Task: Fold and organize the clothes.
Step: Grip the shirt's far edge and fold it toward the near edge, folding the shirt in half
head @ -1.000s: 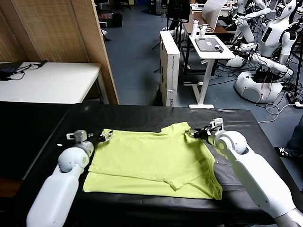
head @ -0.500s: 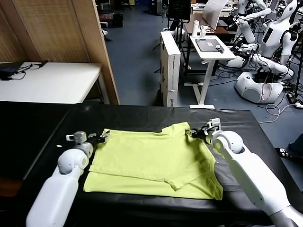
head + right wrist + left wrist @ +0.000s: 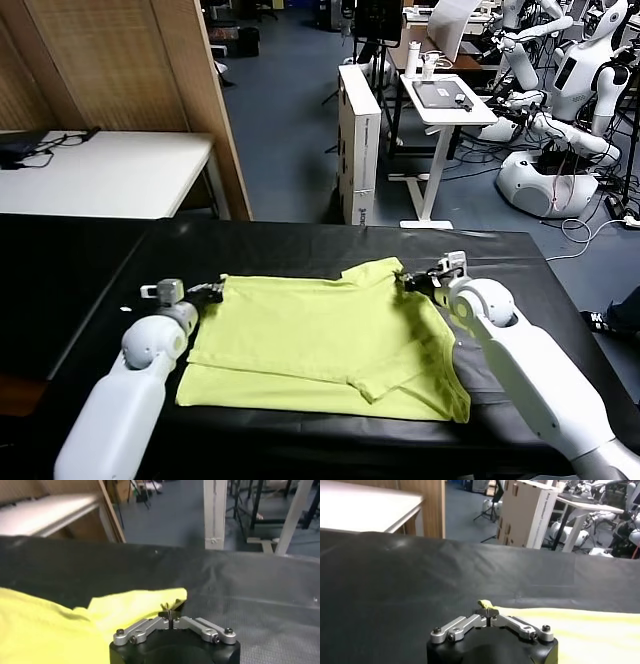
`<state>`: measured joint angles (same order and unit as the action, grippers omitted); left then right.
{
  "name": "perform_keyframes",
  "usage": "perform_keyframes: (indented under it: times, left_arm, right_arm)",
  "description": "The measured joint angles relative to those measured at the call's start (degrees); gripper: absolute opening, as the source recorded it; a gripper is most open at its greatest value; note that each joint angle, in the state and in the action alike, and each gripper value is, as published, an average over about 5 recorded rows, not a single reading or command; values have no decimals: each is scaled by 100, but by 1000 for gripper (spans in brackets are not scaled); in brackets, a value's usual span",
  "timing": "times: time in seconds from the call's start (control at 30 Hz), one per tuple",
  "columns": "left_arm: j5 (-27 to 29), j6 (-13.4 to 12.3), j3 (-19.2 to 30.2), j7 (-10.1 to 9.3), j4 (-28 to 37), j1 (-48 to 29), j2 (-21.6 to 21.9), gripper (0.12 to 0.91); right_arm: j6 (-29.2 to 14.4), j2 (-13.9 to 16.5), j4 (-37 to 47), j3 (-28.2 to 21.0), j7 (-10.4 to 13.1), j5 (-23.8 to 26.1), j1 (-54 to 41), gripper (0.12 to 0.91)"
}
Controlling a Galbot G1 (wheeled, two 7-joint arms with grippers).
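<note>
The lime T-shirt (image 3: pixel 320 335) lies folded on the black table (image 3: pixel 290 245), a sleeve sticking out at its far edge. My left gripper (image 3: pixel 212 290) is shut on the shirt's far left corner; the left wrist view shows a bit of lime cloth (image 3: pixel 485 605) pinched at my left gripper (image 3: pixel 487 614). My right gripper (image 3: pixel 410 281) is shut on the shirt's far right corner by the sleeve; the right wrist view shows cloth (image 3: pixel 135 605) caught at my right gripper (image 3: pixel 170 614).
A white table (image 3: pixel 100 170) stands at the back left beside a wooden partition (image 3: pixel 190 90). Beyond the table's far edge are a cardboard box (image 3: pixel 358 130), a small white stand (image 3: pixel 440 110) and other robots (image 3: pixel 570 100).
Both grippers are about where they were, staying shut on the shirt's far corners. The shirt's far edge lies as before.
</note>
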<state>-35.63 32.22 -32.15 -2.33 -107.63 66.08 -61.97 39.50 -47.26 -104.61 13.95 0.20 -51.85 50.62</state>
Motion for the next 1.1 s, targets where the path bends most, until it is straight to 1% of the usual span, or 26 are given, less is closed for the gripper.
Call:
perform_keyframes:
  times: [0.17, 0.3, 0.47, 0.63, 0.83, 1.1]
  left_arm:
    - [11, 7, -294, 16, -579, 632, 46, 147]
    - [82, 24, -479, 23, -985, 1153, 19, 147]
    - [206, 67, -630, 26, -1375, 1704, -55, 147]
    - [285, 174, -779, 44, -1602, 2107, -87, 147]
    - [426, 181, -921, 120, -1680, 2485, -175, 147]
    - [471, 143, -1033, 125, -1548, 2621, -215, 147]
  right_arm:
    - [225, 404, -743, 284, 44, 61, 716, 140]
    - [268, 697, -1240, 444, 176, 53, 1268, 140]
    - [269, 1010, -1710, 507, 328, -9, 1742, 140]
    - [269, 1276, -1987, 530, 362, 10, 2079, 140]
    - [268, 1362, -2098, 518, 321, 195, 2408, 140]
    - [269, 1377, -2195, 521, 301, 295, 2756, 140]
